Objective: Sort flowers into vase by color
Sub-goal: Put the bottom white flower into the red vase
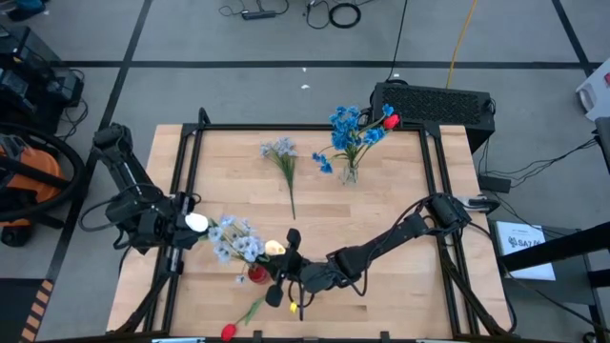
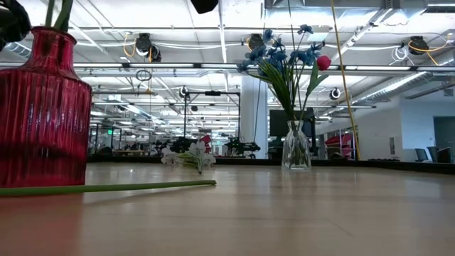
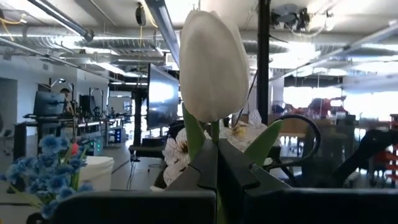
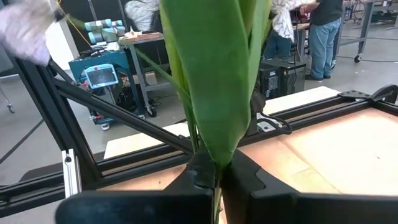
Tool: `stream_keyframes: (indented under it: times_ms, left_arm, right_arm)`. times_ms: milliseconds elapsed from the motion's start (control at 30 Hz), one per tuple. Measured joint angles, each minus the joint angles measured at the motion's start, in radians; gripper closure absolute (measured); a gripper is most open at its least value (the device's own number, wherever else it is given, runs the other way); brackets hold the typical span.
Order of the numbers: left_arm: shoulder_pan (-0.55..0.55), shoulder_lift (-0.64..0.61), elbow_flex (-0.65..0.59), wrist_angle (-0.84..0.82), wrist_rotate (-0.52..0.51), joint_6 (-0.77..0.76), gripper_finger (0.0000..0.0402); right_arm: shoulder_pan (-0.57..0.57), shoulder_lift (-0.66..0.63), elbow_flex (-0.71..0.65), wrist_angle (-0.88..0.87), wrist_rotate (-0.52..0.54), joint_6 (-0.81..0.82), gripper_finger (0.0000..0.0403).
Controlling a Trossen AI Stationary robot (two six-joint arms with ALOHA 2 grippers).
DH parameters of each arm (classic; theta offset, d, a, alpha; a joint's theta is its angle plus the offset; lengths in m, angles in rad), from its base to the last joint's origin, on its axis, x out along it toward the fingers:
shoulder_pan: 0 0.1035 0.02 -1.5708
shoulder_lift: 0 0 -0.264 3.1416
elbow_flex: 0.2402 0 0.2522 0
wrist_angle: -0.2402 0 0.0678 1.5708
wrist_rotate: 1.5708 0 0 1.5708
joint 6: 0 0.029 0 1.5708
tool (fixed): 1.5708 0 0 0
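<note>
A white tulip bud (image 3: 212, 62) stands upright in my left gripper (image 3: 216, 154), which is shut on it at the table's left (image 1: 187, 227). My right gripper (image 4: 219, 167) is shut on a flower with broad green leaves (image 4: 217, 87), beside the red vase (image 1: 257, 274); a pale yellow bloom (image 1: 274, 248) shows above the gripper (image 1: 284, 270). The red vase (image 2: 43, 107) holds pale blue-white clusters (image 1: 233, 238). The clear vase (image 1: 350, 173) holds bright blue clusters (image 1: 348, 129) and a red bud (image 1: 391, 121). A pale cluster (image 1: 280, 150) and a red tulip (image 1: 229, 331) lie flat on the table. My left gripper pinches the tulip's green stem (image 3: 215, 132) just below the bud, between its two fingers (image 3: 199, 163). The fingers come in level from the table's left, across the stem. The tulip stands upright, lifted clear. My right gripper pinches the flower at the base of its leaves (image 4: 216, 155) between both fingers (image 4: 252, 171). The fingers come in level from the table's right, across the stem. The leaves rise upright above the hold; the stem below is hidden by the gripper.
A black frame (image 1: 191, 167) edges the wooden table. A long green stem (image 2: 106, 188) lies on the table in front of the red vase. A small yellow piece (image 1: 294, 307) lies near the right gripper. A black box (image 1: 434, 103) sits behind the far right corner.
</note>
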Motion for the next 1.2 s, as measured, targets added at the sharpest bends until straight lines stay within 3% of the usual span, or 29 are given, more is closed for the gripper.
stream_keyframes:
  times_ms: [267, 433, 600, 933, 1200]
  left_arm:
    - [0.0, 0.003, 0.077, -0.249, 0.009, -0.111, 0.0402]
    - [0.0, 0.033, 0.078, -0.252, 0.023, -0.115, 0.0402]
    - [0.0, 0.095, 0.078, -0.253, 0.024, -0.118, 0.0402]
    - [0.041, 0.193, 0.042, -0.287, 0.026, -0.365, 0.0402]
    - [0.055, 0.233, 0.029, -0.3, 0.008, -0.453, 0.0402]
  right_arm:
    - [-0.007, 0.0, 0.0, -0.002, 0.0, 0.0, 0.0402]
    - [-0.013, 0.0, 0.0, -0.002, -0.005, 0.0, 0.0402]
    - [-0.034, 0.007, 0.0, -0.039, -0.123, 0.025, 0.0402]
    - [-0.039, 0.023, 0.0, -0.112, -0.154, 0.057, 0.0402]
    - [-0.039, 0.023, 0.0, -0.159, -0.158, 0.053, 0.0388]
